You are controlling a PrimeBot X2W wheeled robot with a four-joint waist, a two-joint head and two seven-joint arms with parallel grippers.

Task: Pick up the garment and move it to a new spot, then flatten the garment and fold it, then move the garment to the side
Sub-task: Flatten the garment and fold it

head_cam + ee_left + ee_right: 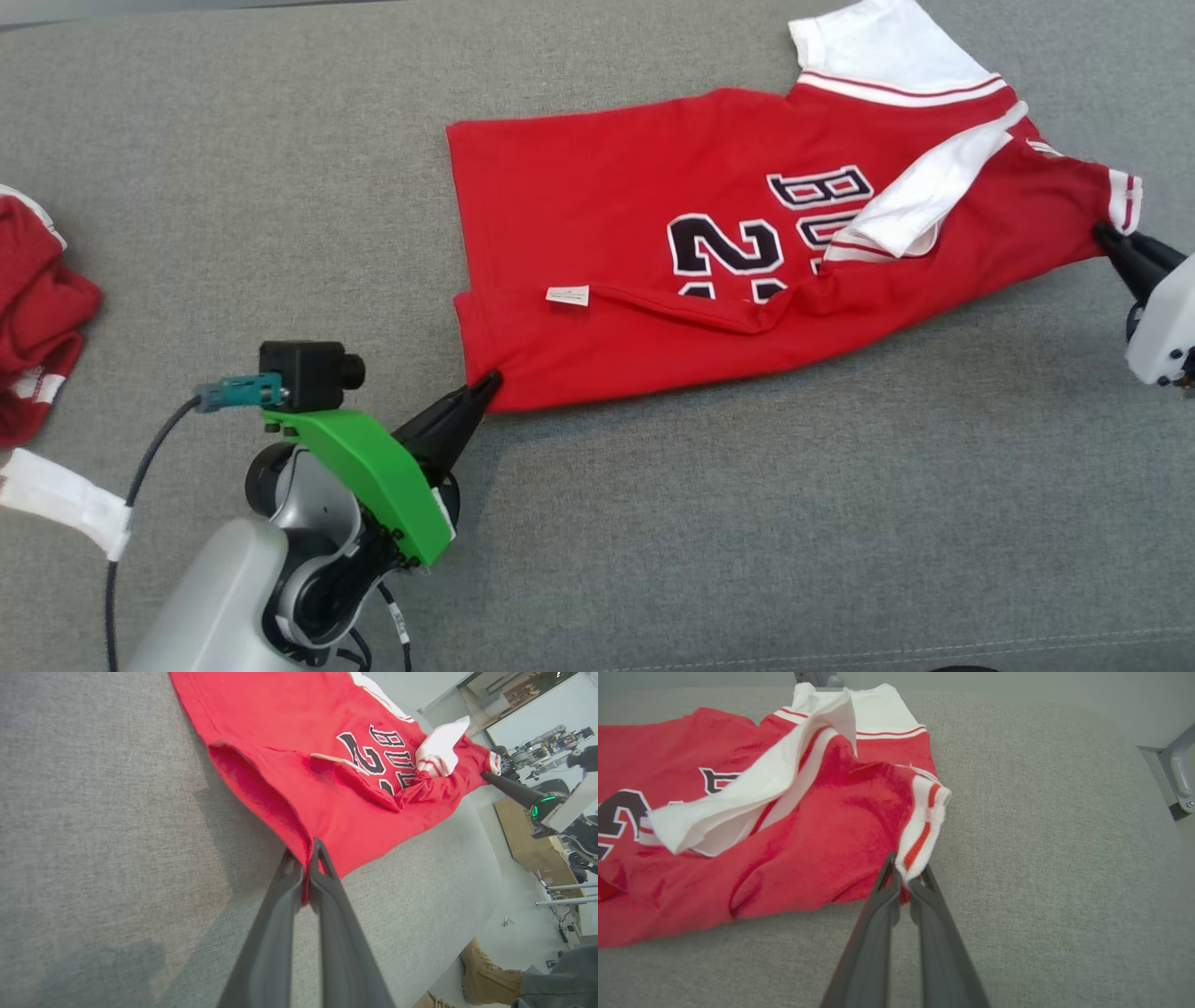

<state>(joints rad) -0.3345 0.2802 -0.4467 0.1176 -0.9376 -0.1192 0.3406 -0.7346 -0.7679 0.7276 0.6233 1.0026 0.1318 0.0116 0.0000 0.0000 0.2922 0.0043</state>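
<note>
The garment point(653, 205) is a red jersey with white sleeves and dark lettering, lying sideways on the grey cloth surface point(280, 168). My left gripper point(490, 381) is shut on its lower hem corner; in the left wrist view the red cloth point(327, 812) is pinched between the dark fingers point(306, 868). My right gripper point(1106, 233) is shut on the striped collar at the jersey's right end; in the right wrist view that white-and-red collar point(922, 830) sits between the fingertips point(906, 872). One white sleeve point(752, 793) is folded over the jersey's front.
Another red garment point(33, 308) lies bunched at the surface's left edge, with a white strip point(65, 499) below it. In the left wrist view a person's tan boot point(490, 975), a cardboard box point(518, 835) and other equipment stand beyond the surface's edge.
</note>
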